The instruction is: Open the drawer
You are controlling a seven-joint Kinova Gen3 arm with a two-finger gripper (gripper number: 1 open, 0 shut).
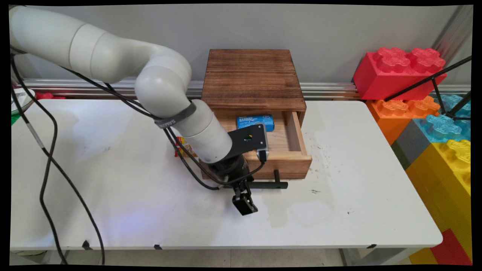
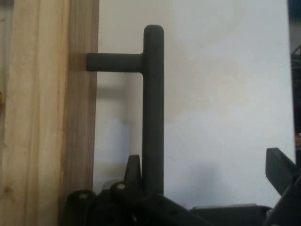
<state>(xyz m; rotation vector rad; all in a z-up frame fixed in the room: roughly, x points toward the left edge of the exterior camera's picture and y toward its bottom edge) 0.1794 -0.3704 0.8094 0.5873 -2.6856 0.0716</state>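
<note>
A wooden box [image 1: 253, 77] stands at the back of the white table [image 1: 357, 195], its drawer [image 1: 292, 152] pulled out toward the front. A blue packet [image 1: 255, 121] lies inside the drawer. The drawer's black bar handle [image 1: 272, 184] juts from its front. My gripper [image 1: 244, 203] hangs at the left end of that handle, just in front of the drawer. In the hand view the handle [image 2: 153, 117] runs between my fingers, close to one finger [image 2: 133, 170], while the other finger [image 2: 280, 165] stands far off. The gripper [image 2: 207, 170] is open.
A red and yellow packet [image 1: 182, 147] lies on the table left of the drawer, partly behind the arm. Large red [image 1: 399, 73], orange, blue and yellow [image 1: 448, 177] toy blocks are stacked off the table's right side. Black cables [image 1: 49, 165] hang at the left.
</note>
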